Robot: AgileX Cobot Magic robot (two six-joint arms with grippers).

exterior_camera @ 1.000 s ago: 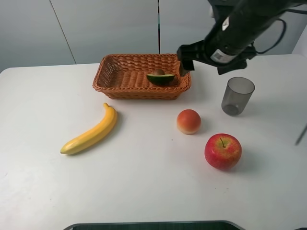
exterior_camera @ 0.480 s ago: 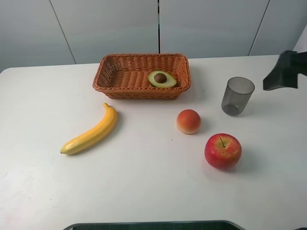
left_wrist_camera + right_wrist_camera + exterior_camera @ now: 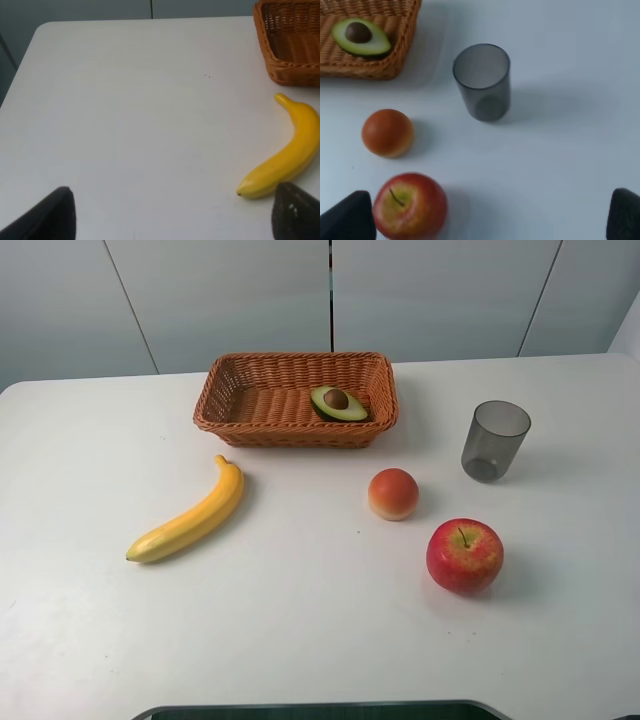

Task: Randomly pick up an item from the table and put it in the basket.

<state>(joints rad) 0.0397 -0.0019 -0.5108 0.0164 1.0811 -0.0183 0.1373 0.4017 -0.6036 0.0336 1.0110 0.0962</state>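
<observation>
The halved avocado (image 3: pixel 337 403) lies cut side up in the right part of the orange-brown wicker basket (image 3: pixel 230 400) at the back of the white table (image 3: pixel 300 620). It also shows in the right wrist view (image 3: pixel 361 37), inside the basket (image 3: pixel 395 45). Neither arm shows in the exterior high view. My left gripper (image 3: pixel 175 215) is open and empty above the table's left side, near the banana (image 3: pixel 285 160). My right gripper (image 3: pixel 485 220) is open and empty above the table's right side, over the apple and cup.
A yellow banana (image 3: pixel 190 515) lies left of centre. A small orange-red round fruit (image 3: pixel 393 493), a red apple (image 3: pixel 464 555) and a grey translucent cup (image 3: pixel 495 440) stand on the right. The basket's corner shows in the left wrist view (image 3: pixel 290 45).
My right arm has drawn back from the basket to the right and left the exterior high view. The avocado, first rocking in place, now lies cut side up in the basket.
</observation>
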